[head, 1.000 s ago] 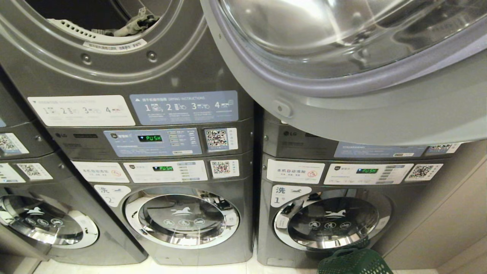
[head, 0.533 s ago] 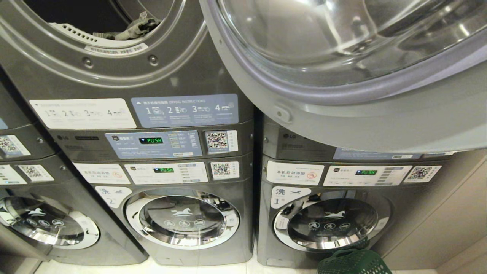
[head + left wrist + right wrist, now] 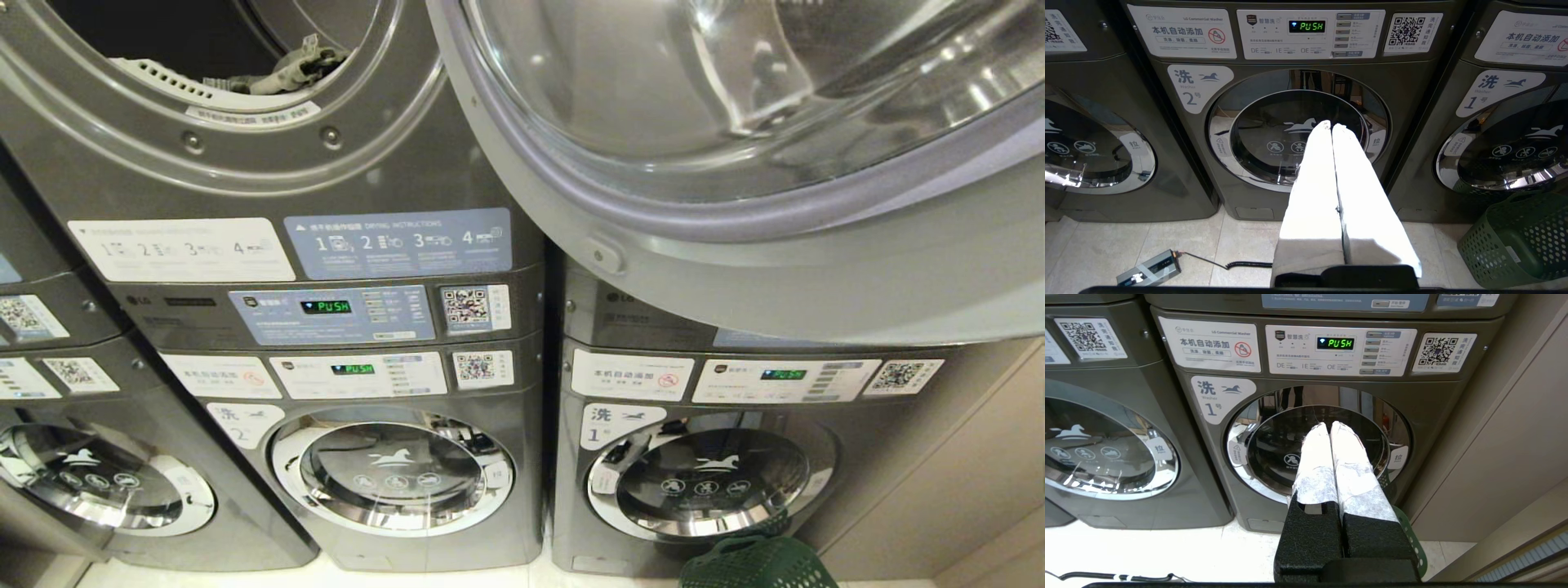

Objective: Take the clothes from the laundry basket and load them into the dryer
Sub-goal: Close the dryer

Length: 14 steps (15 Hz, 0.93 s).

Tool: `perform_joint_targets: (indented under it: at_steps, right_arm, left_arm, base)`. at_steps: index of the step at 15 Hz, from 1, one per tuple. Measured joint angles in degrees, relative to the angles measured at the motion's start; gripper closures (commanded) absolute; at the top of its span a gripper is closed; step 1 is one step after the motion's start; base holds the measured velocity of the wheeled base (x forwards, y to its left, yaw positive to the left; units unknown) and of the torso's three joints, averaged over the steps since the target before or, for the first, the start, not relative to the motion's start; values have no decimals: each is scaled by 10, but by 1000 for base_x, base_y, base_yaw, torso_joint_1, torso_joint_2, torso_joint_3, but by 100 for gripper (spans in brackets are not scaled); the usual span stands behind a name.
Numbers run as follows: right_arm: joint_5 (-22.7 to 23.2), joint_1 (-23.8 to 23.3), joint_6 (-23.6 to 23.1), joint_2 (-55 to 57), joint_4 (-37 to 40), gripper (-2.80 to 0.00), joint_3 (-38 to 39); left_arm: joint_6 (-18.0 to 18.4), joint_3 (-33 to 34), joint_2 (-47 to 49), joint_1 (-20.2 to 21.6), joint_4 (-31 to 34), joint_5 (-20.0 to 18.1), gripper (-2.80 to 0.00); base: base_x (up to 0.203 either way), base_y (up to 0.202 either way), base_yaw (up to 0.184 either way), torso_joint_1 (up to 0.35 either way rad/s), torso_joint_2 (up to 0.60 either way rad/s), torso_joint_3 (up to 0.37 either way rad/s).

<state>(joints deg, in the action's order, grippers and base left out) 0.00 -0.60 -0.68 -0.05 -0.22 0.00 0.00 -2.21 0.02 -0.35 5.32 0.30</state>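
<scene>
Laundry basket [image 3: 1519, 241] stands by washer 1 [image 3: 1511, 134] — both tools [image 3: 1331, 127] [image 3: 1329, 425] pressed together, seen only by wrist cameras.

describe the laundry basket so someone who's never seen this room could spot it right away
Find the row of dark grey stacked machines and go to the washer labelled 1, the one nearest the beige wall. On the pale tile floor right in front of its chrome-ringed door sits the laundry basket. It is the only dark green thing here, plastic with an open lattice wall and a thicker rim.
</scene>
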Motion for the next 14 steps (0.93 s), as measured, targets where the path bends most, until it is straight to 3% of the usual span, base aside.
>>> perform_joint_targets:
  at_steps: [11, 14]
  right_arm:
    - [0, 0, -4, 0, 1, 0, 0]
    - [0, 0, -5, 0, 1, 0, 0]
  left_arm:
    - [0, 0, 0, 0, 0, 0, 0]
    - [0, 0, 0, 0, 0, 0, 0]
  base:
    - [0, 0, 0, 33, -59, -27]
    - [0, 0, 0, 6, 2, 125]
